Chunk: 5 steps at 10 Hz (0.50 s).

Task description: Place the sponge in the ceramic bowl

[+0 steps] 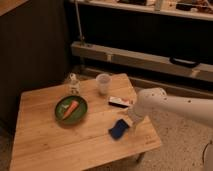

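Observation:
The dark-blue sponge (118, 128) lies flat on the wooden table (50, 142), near its right front corner. Left of the table's middle sits the ceramic bowl (57, 112), a shallow dark-green dish with an orange carrot (70, 108) in it. My white arm reaches in from the right. The gripper (131, 120) hangs at the arm's end, just above and right of the sponge and very close to it. I cannot make out whether it touches the sponge.
A translucent cup (103, 83) stands at the table's back. A small bottle (74, 84) stands behind the bowl. A flat white-and-red box (121, 102) lies just behind the gripper. Dark shelving and a rail run behind the table.

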Available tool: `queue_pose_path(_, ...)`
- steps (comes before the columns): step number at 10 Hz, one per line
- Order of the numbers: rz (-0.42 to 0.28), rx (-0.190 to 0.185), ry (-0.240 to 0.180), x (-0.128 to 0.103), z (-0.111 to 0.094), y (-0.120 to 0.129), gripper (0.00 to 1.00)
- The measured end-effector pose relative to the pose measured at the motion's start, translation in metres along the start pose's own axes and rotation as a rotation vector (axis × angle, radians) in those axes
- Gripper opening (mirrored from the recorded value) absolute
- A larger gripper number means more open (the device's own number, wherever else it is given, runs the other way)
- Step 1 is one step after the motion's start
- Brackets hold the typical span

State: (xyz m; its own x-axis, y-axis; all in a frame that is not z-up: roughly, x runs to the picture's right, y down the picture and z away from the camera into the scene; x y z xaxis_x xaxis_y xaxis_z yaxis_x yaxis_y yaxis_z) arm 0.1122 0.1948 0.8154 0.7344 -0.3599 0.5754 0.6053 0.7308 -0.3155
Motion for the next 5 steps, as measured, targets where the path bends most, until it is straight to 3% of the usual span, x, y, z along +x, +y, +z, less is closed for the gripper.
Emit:
queue_pose_path(3,-0.046,-0.06,0.049,-0.025,0.02,-0.009,0.8)
queue_pose_path(5,-0.043,-0.085,0.077,-0.019,0.03,-0.009,0.77)
